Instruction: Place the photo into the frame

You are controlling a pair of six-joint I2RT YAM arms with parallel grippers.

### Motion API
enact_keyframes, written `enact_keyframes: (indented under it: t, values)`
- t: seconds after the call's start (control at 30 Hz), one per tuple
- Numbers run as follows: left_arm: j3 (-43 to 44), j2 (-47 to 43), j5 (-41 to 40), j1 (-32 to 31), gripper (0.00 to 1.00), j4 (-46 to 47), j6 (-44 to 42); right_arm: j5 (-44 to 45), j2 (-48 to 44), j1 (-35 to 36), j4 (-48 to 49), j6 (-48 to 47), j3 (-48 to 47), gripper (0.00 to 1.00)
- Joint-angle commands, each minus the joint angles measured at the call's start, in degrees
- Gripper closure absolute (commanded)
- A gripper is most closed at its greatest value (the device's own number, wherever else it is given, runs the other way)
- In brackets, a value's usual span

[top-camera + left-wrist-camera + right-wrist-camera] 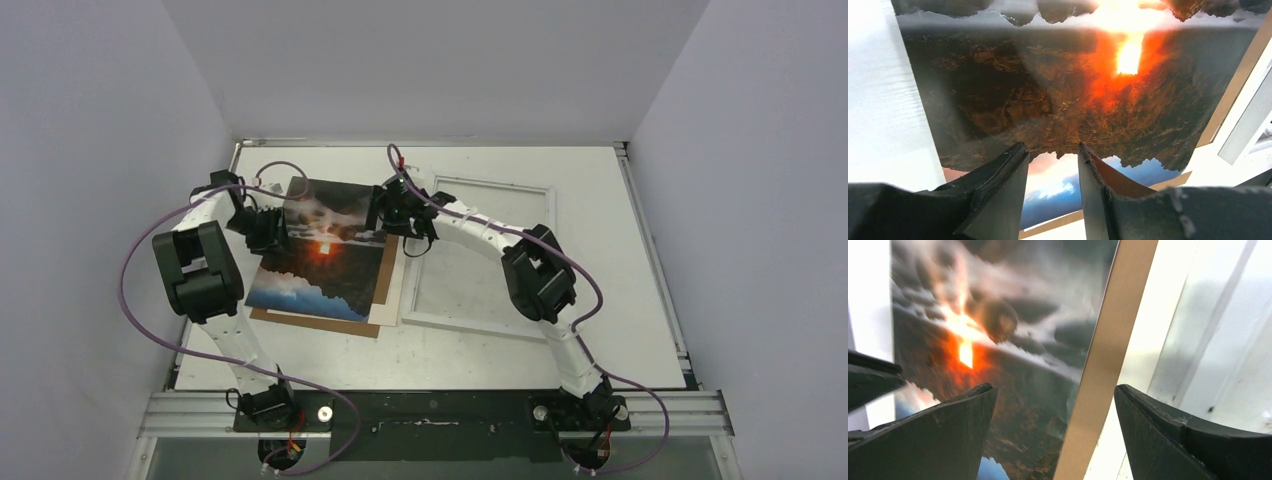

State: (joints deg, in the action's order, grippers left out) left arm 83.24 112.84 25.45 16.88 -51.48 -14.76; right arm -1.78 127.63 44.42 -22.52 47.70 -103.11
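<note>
At nine o'clock of the frame (470,326), the photo (330,270) sits on the brown board (1108,340); left gripper (1050,150) narrowly parted over it, right gripper (1053,390) gaping wide!

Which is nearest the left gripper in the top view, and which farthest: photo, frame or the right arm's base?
1. Photo: right at the left gripper, which sits at its left edge.
2. Frame: flat on the table, right of the photo.
3. Right arm's base: at the near edge, far right.
</note>
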Motion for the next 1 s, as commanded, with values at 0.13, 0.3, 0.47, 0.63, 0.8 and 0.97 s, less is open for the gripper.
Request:
enact_keyframes:
  t: [0.13, 0.3, 0.47, 0.63, 0.8, 0.97]
  values:
    - [-1.9, 0.2, -3.6, 0.2, 0.61, 5.5, 1.0, 6.3, 4.0, -2.1, -7.1, -1.5, -10.3, 0.10]
    - [-2.8, -0.3, -3.8, 0.6, 0.61, 6.1, 0.4, 7.6, 5.1, -2.6, -7.8, -0.8, -9.9, 0.10]
    - [-2.3, -0.6, -3.8, 1.3, 0.62, 6.2, 0.0, 8.0, 6.5, -2.6, -9.5, -0.5, -11.4, 0.10]
    - [-2.6, 0.1, -3.8, 1.7, 0.63, 6.6, -0.2, 8.9, 7.8, -2.5, -11.8, 0.2, -12.3, 0.10]
    - [-3.3, 0.8, -3.7, 1.7, 0.63, 7.5, -0.2, 11.3, 7.6, -2.2, -14.3, 0.8, -11.5, 0.10]
    - [-3.8, 1.6, -4.0, 1.7, 0.64, 8.4, 0.1, 9.7, 6.8, -1.7, -13.7, 1.7, -9.1, 0.10]
